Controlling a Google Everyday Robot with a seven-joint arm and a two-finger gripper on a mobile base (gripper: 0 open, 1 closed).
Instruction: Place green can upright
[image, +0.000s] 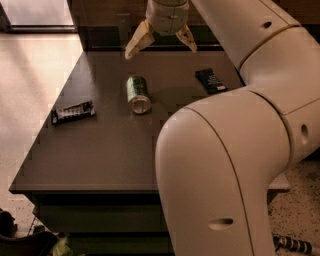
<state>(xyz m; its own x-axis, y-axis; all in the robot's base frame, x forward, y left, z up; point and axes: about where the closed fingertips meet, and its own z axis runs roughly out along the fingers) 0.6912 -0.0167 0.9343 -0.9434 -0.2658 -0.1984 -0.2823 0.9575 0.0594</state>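
The green can (138, 93) is lying on its side in the far half of the worktop, a bit left of the middle. Its shiny end is pointing at the near edge.

In the one camera view, we are seeing the gripper (161, 44) hanging in the air over the far edge, a little past the can and not touching it. Its two fingers (137, 41) are spread wide apart, and nothing is between them.

We are thinking about what could go wrong. The can is round, so if one finger bumps it first, it may roll toward the left or right edge. If the fingers pinch it too near one end, it may slip out or swing. If it is let go while leaning, it may fall over again.

The table (110, 150) is dark, flat and smooth. One dark snack wrapper (73, 111) is lying near the left edge, and another wrapper (211, 80) is lying near the far right corner. Both are well apart from the can. The big white arm (235, 150) is hiding much of the right side. A pale floor (30, 75) is shining with light past the left edge.
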